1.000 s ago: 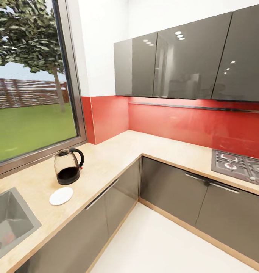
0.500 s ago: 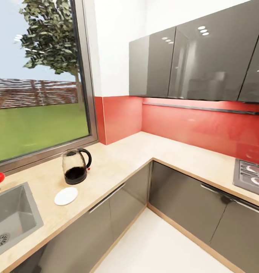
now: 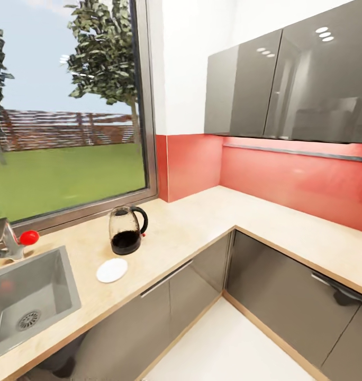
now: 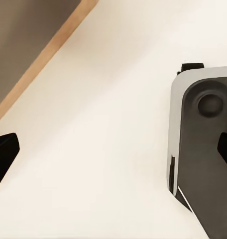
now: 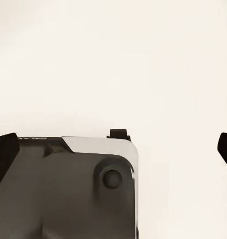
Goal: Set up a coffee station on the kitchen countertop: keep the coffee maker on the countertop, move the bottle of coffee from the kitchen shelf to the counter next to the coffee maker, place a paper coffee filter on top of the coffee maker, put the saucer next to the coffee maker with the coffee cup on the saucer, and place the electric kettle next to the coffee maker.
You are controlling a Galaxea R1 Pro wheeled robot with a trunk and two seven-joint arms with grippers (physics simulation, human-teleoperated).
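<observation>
Electric kettle [image 3: 127,230] upright on the worktop [image 3: 202,219] below the window [image 3: 70,111], dark liquid in its base, white saucer [image 3: 111,270] lying just near of it, sink [image 3: 27,296] with its bare basin at left. View swung left since a second ago, bringing a red-knobbed tap [image 3: 11,241] into sight and losing the hob: still travelling, nothing carried. Both pairs of fingers spread wide over pale floor [image 4: 93,124].

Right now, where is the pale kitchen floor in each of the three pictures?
Head view: the floor lies at the bottom, below the cabinets, edged by the wooden plinth.
Left wrist view: the floor spreads between the plinth and the robot's base.
Right wrist view: the floor lies beyond the base.
Shared landmarks: plinth, base.
</observation>
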